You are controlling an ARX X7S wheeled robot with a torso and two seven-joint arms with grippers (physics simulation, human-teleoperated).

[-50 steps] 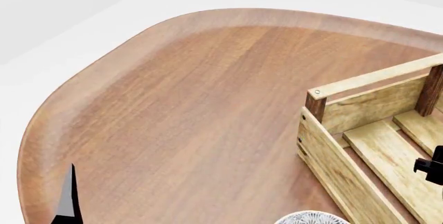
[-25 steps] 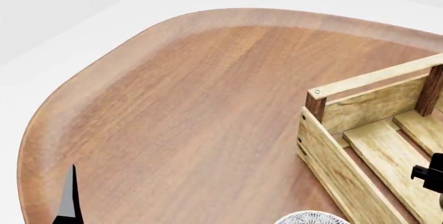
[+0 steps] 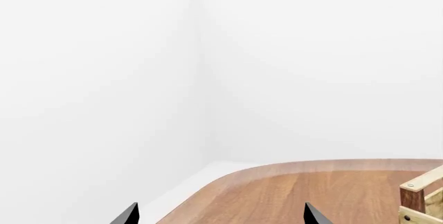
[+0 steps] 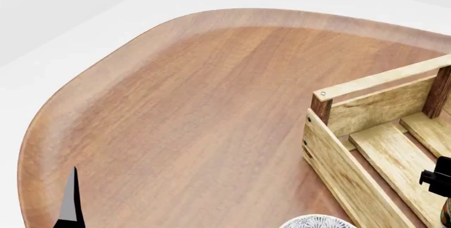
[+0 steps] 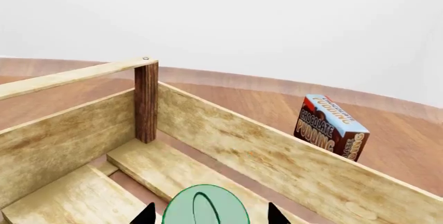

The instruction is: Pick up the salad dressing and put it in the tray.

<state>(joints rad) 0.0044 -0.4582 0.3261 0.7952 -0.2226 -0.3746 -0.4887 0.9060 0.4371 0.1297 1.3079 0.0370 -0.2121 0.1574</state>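
The salad dressing's round green cap shows between my right gripper's two black fingertips, which close in on the bottle from both sides. The bottle hangs inside the tray, a light wood crate with a dark corner post, above its slatted bottom. In the head view the right gripper is at the right edge over the tray, with a sliver of the bottle below it. My left gripper is open and empty, over the table's near left part.
A blue-and-brown chocolate pudding box stands on the table beyond the crate's far wall. A white-grey patterned bowl sits by the crate's near corner. The rounded wooden table has a raised rim. The crate's corner also shows in the left wrist view.
My right gripper has sunk a little over the crate with the bottle, whose side now shows at the head view's bottom right. The left arm has not moved.
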